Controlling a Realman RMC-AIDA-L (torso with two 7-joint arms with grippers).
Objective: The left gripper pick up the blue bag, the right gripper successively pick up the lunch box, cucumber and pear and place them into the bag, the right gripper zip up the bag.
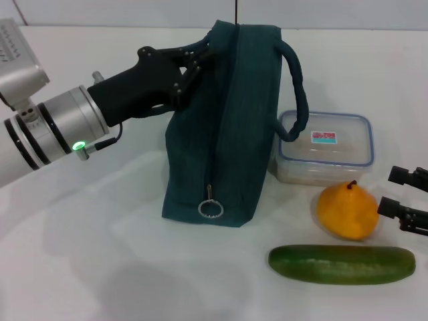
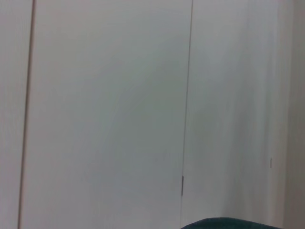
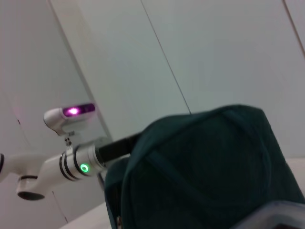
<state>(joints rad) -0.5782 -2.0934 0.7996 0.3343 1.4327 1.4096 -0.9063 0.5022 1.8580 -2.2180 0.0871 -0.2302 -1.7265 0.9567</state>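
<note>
Left gripper (image 1: 190, 63) clamped on dark teal fabric bag (image 1: 227, 127), far-left top edge.
Right gripper (image 1: 406, 200) fingers apart (at right edge), beside orange-yellow pear (image 1: 347, 210); green cucumber (image 1: 342, 264) nearest.

Tabletop: smooth white tabletop (image 1: 100, 267) fills the head view, matte with faint soft shadows.
Far edge: the surface ends at a pale wall strip (image 1: 134, 12) along the top of the head view.
Wall: plain white wall panels (image 2: 105, 114) split by thin dark vertical seams (image 2: 187, 95).
Light: even, diffuse indoor light, without hard glare.
</note>
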